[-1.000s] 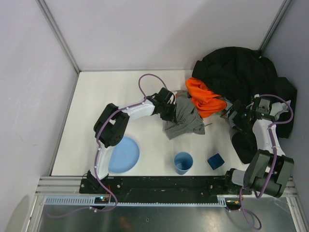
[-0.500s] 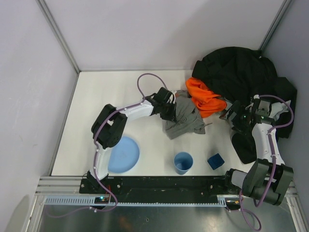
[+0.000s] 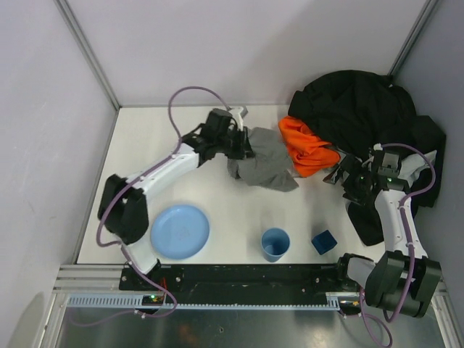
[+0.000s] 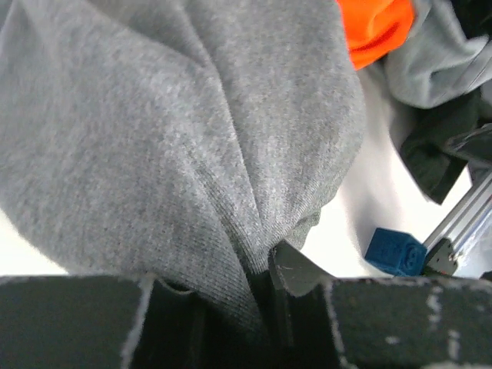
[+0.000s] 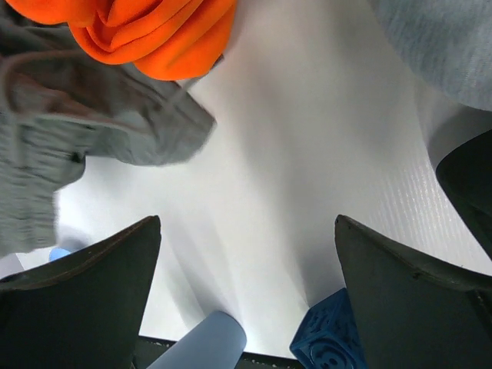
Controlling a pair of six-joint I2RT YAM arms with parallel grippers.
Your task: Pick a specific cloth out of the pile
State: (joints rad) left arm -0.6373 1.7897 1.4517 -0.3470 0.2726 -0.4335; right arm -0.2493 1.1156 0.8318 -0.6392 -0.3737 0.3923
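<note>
Cloth (image 3: 264, 165): clamped in my left fingers (image 3: 241, 144), hanging over the counter (image 3: 217, 206) beside the pile (image 3: 362, 109), touching the orange piece (image 3: 308, 148). Right fingers (image 3: 346, 177) stand wide apart and hold nothing. Step in hand: extraction. The next move, I judge, calls for a leftward pull, well clear.

You are looking down on a white table (image 3: 174, 138) boxed in by pale grey walls: the back wall (image 3: 246, 51) across the top, the left wall (image 3: 43, 145) and the right wall (image 3: 446, 80). Metal posts (image 3: 87, 54) mark the upper corners. A black bar (image 3: 246, 274) and an aluminium rail (image 3: 239, 301) cross the bottom. The light is even and the shadows soft.
</note>
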